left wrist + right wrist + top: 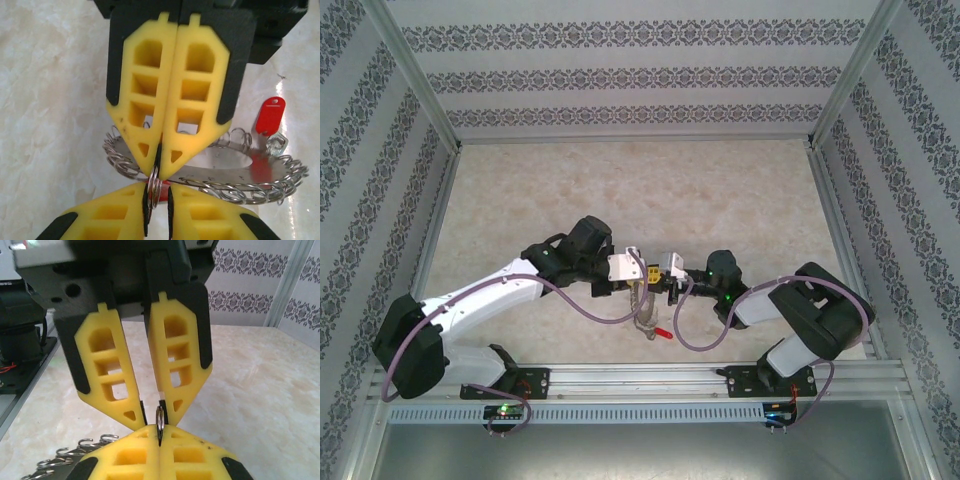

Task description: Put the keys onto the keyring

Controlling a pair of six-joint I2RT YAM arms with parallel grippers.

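hanging above the pale marbled table (50, 100), the keyring (250, 192) is a silvery band fringed all round with small wire-grey loops and keys, like a spiky wreath. in the left wrist view its long axis runs left to right across the picture, behind and below the two meeting grippers. in the top view it sits just nearer the arm bases than the grippers, between the two arms.

the keyring (270, 116) has a bright red plastic tag, a rounded oblong with a small slot near its far end. any mark on it is too blurred to read. the tag touches the far right rim of the keyring, its long axis pointing away from the ring and tilted slightly right. a second patch of red shows low inside the ring. i cannot tell whether it is a tag or a reflection.

the right gripper (158, 170) has its yellow fingers pressed together, pinching a small silvery ring (160, 422) that stands edge-on above the table. the left gripper (152, 420) meets it tip to tip, its jaws slightly apart on either side of the same small ring, with a gap wider than the ring. whether that small ring joins the keyring, i cannot tell.
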